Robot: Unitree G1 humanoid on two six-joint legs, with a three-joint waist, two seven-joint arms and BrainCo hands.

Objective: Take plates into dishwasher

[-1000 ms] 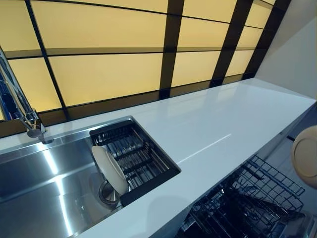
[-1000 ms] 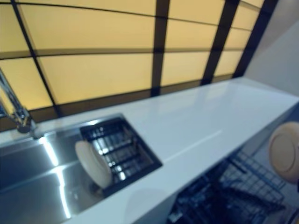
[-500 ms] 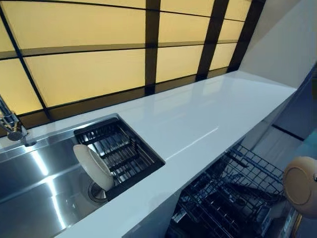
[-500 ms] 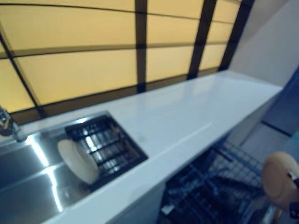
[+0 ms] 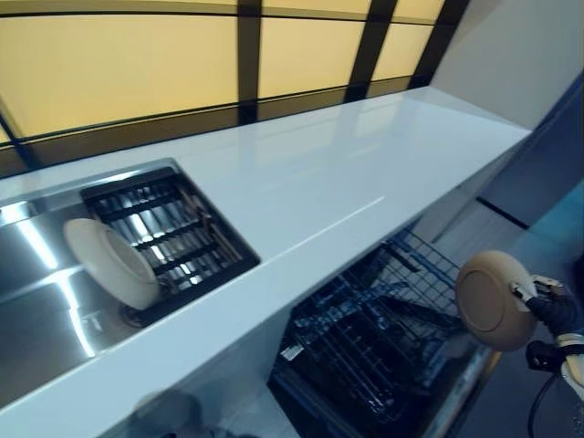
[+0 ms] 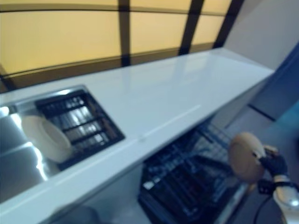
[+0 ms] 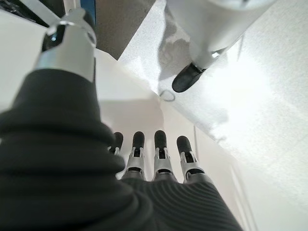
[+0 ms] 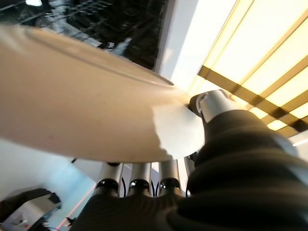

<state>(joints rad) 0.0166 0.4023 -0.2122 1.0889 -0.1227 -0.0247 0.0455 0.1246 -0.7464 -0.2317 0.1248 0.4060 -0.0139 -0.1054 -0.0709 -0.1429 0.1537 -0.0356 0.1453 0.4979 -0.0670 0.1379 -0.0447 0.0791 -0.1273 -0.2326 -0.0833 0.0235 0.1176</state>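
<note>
My right hand [image 5: 550,313] is shut on a beige plate [image 5: 494,300] and holds it on edge in the air, just right of the open dishwasher's pulled-out lower rack [image 5: 370,339]. In the right wrist view the thumb [image 8: 210,104] presses on the plate [image 8: 72,103] and the fingers [image 8: 135,179] lie under it. A second pale plate [image 5: 110,263] leans on edge in the dark drying rack [image 5: 173,228] in the steel sink [image 5: 32,319]. My left hand [image 7: 156,161] shows only in its wrist view, fingers straight, holding nothing.
A long white counter [image 5: 310,182] runs above the dishwasher, with yellow wall panels behind it. A dark blue cabinet side [image 5: 547,155] stands at the right. The rack's wire tines are black and dense.
The camera has swung to the right and down, so the sink slid left. My right hand with the plate has come further into view, closer to the dishwasher rack.
</note>
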